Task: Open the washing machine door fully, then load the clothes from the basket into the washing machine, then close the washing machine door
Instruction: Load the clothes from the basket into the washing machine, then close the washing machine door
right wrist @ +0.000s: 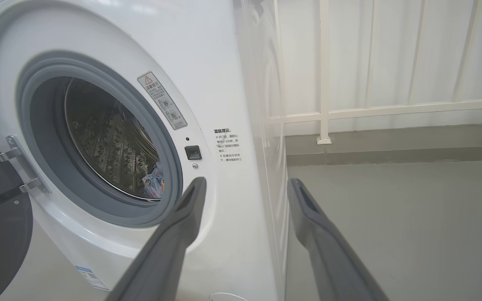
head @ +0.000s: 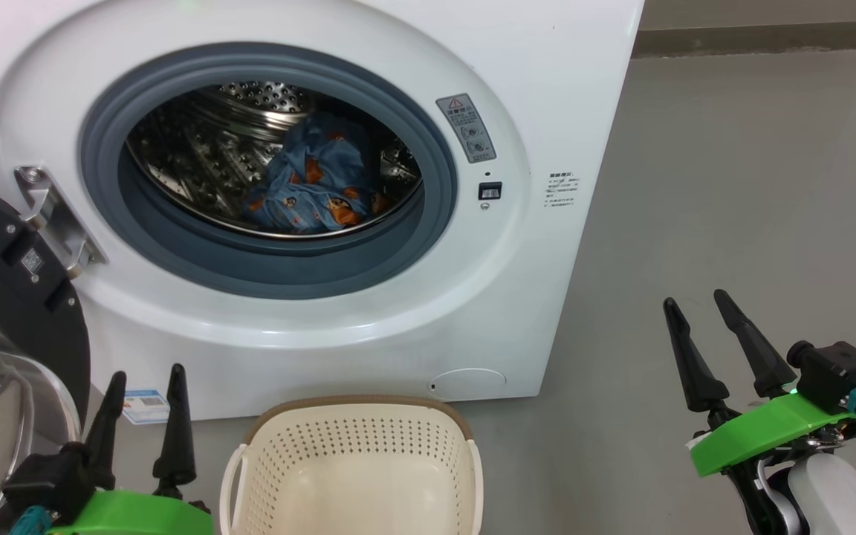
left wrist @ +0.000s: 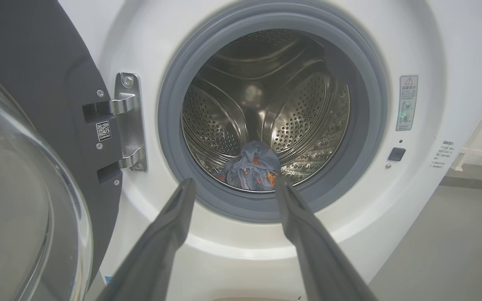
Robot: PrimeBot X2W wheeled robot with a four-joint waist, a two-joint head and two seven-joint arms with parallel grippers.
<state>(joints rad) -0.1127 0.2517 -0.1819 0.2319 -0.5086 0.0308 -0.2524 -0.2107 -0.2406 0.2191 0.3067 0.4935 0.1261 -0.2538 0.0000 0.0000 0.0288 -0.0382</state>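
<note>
The white washing machine takes up the upper left and centre of the head view, its front facing us. Its door is swung wide on the hinge to the left edge, dark grey inner face and bulging clear glass turned outward. The light-blue clothes with orange figures lie bunched in the steel drum, behind the grey seal. The cream perforated basket stands upright at bottom centre, just before the machine.
</note>
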